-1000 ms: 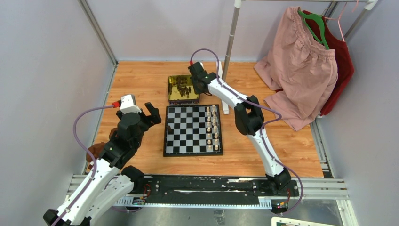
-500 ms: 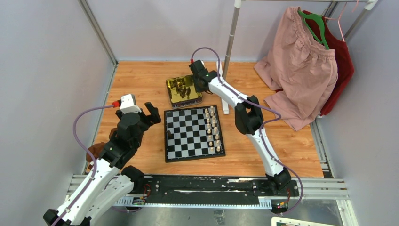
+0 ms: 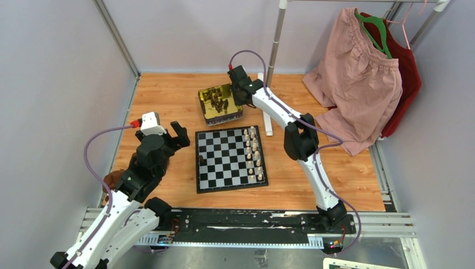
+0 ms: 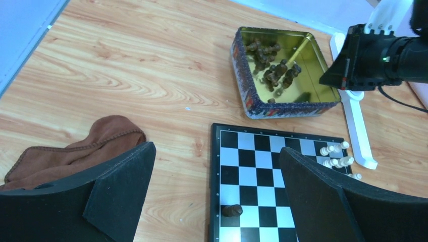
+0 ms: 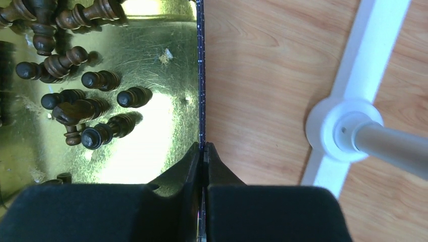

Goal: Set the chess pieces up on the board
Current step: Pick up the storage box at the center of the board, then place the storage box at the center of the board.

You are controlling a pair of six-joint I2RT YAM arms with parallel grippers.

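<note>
Each arm has white plastic shells (image 3: 319, 179) and matte black joint housings (image 3: 297, 143). A thin purple cable (image 3: 85, 159) with a small red plug (image 3: 134, 123) loops along it. The left gripper (image 4: 217, 151) has broad, flat, black wedge-shaped fingers (image 4: 118, 184).

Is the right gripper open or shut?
Shut: the right gripper pinches the tray wall, with no gap left around it.

The wooden table (image 3: 168, 101) carries a chessboard (image 3: 221, 162) near its middle, and a gold tin (image 4: 287, 108) just beyond it. A brown cloth (image 4: 75, 151) lies at the left, a rack's white foot (image 4: 353, 116) right of the tin.
</note>
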